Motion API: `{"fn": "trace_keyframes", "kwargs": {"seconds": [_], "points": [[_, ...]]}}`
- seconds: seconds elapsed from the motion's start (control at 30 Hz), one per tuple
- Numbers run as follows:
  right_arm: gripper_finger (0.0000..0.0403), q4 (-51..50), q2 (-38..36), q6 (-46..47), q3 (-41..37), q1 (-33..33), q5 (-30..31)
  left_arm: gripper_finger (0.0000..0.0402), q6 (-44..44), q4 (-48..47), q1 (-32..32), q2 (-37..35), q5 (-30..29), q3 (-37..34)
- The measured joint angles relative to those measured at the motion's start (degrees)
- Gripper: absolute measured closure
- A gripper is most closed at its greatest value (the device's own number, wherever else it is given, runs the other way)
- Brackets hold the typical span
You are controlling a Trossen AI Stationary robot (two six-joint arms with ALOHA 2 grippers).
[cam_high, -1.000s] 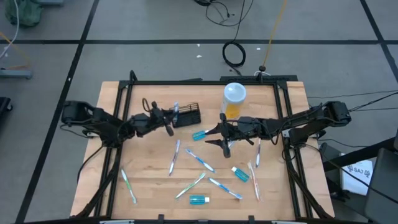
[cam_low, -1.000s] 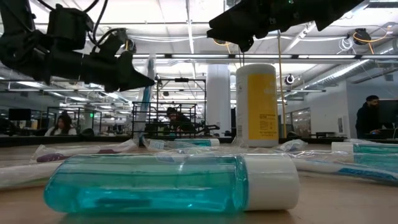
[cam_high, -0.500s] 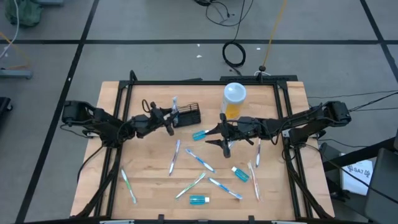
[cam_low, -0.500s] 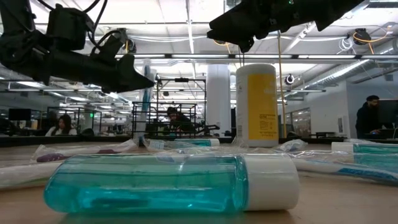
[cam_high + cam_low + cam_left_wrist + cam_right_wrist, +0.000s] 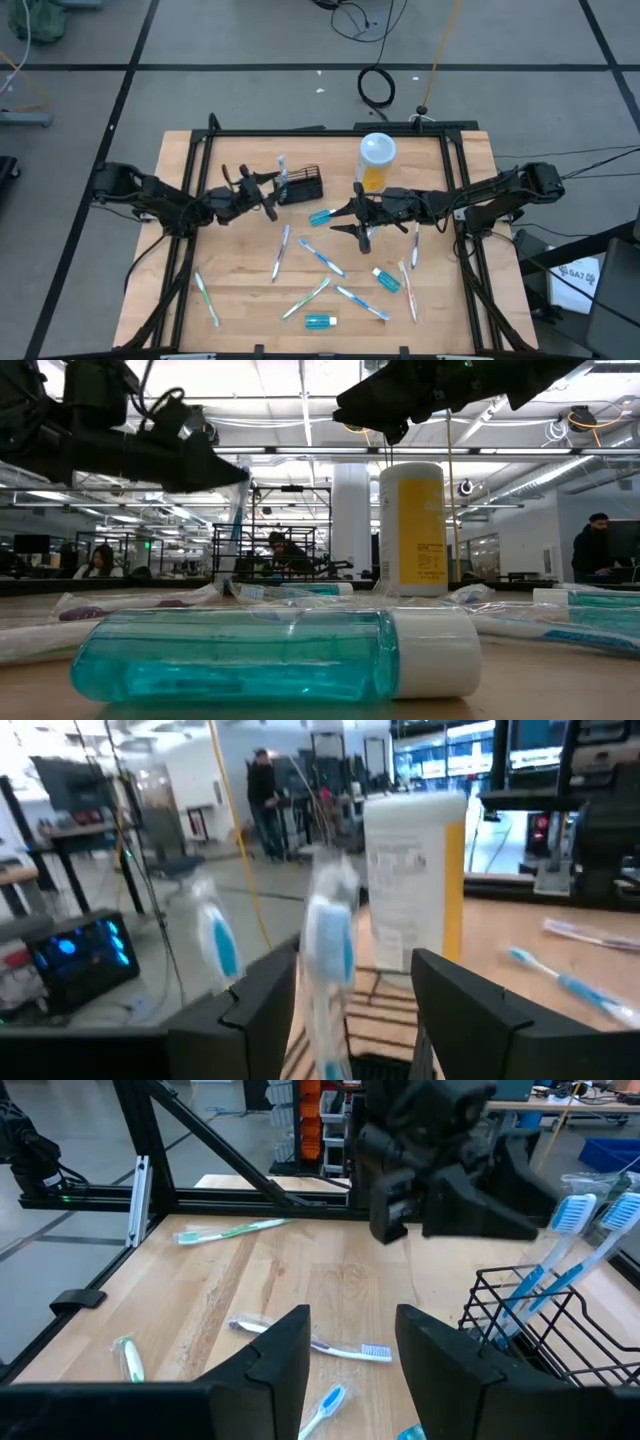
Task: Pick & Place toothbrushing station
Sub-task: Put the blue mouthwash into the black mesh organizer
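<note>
Nearest the low camera a teal mouthwash bottle (image 5: 270, 655) is lying on its side, and around it loose toothbrushes (image 5: 322, 257) are waiting on the table (image 5: 240, 300). Behind them the right gripper (image 5: 352, 224) is hovering mid-table with its fingers apart and nothing between them. Farther back the left gripper (image 5: 262, 193) is sitting just beside the toothbrushing station (image 5: 301, 185), jaws spread, with two wrapped brushes (image 5: 572, 1240) standing in the rack. This looks like the release step, a brush being let go into the holder. The next move probably calls for the left arm backing clear without snagging the brushes, then fetching another. The tall white-lidded container (image 5: 376, 160) is standing beyond.
</note>
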Motion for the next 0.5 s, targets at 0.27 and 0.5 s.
{"fn": "trace_keyframes", "kwargs": {"seconds": [0.27, 0.5], "points": [[0.0264, -1.73, -0.01, 0.0, 0.0, 0.02, 0.0, 0.0195, -2.22, 0.09, -8.16, -10.6, 2.54, 2.12], [0.0263, -6.04, 0.02, -0.11, 0.0, 0.01, 0.0, 0.0195, -3.16, -1.77, -16.33, -12.54, 12.89, 4.71]]}}
